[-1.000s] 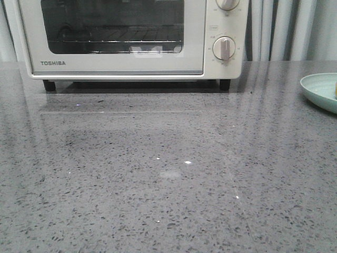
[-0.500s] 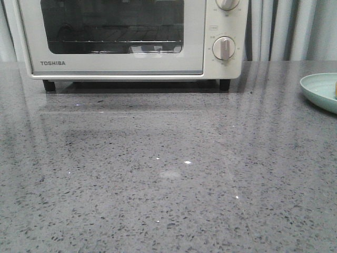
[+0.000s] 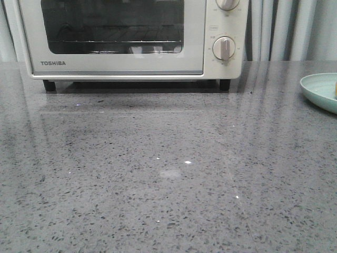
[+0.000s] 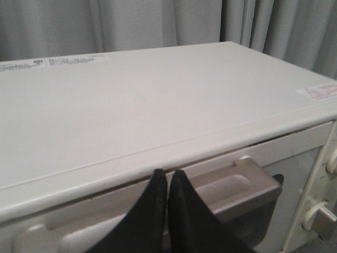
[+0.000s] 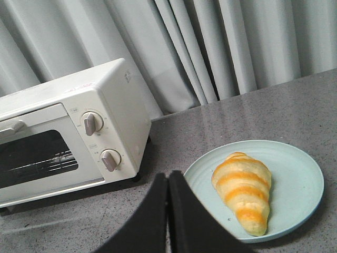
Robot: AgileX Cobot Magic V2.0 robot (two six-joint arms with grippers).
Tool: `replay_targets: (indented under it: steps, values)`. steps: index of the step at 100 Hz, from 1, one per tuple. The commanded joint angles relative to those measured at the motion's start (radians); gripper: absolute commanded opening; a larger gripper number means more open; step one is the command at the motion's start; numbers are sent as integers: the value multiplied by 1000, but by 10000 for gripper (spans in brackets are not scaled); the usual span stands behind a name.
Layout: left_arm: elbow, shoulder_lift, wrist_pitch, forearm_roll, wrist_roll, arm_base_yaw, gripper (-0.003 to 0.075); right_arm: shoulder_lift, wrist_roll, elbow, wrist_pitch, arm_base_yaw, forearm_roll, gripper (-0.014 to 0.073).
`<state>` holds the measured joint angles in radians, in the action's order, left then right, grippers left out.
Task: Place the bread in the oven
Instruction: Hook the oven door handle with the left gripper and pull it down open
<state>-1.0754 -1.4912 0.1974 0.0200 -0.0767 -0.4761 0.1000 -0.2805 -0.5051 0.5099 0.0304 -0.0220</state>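
Note:
The cream-white TOSHIBA oven [image 3: 126,39] stands at the back of the grey stone table with its door shut. It also shows in the left wrist view [image 4: 158,105] and the right wrist view [image 5: 68,132]. My left gripper [image 4: 168,174] is shut and empty, hovering just above the grey door handle [image 4: 231,187] at the oven's top front edge. The bread [image 5: 242,190], a golden-yellow roll with orange ridges, lies on a pale green plate [image 5: 300,179]. My right gripper [image 5: 167,176] is shut and empty, above the table beside the plate. Neither gripper shows in the front view.
The plate's edge [image 3: 318,89] shows at the front view's far right. Two round knobs [image 3: 225,48] sit on the oven's right panel. Grey curtains [image 5: 210,47] hang behind the table.

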Motion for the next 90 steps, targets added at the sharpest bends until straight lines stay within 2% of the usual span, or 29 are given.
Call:
replay_targets:
  steps: [1, 37, 56, 72, 90]
  values:
    - [-33, 17, 69, -1, -1, 14, -21, 22, 11, -30, -86, 0, 1, -67]
    - [-25, 15, -84, -20, -1, 13, -21, 22, 11, -30, -86, 0, 1, -67]
    - [69, 38, -61, -48, -6, 13, -21, 22, 11, -30, -86, 0, 1, -67]
    - [215, 110, 45, -87, -11, 13, -21, 22, 11, -30, -86, 0, 3, -67]
    - [372, 228, 55, -126, -12, 0, -21, 22, 11, -30, -86, 0, 3, -67]
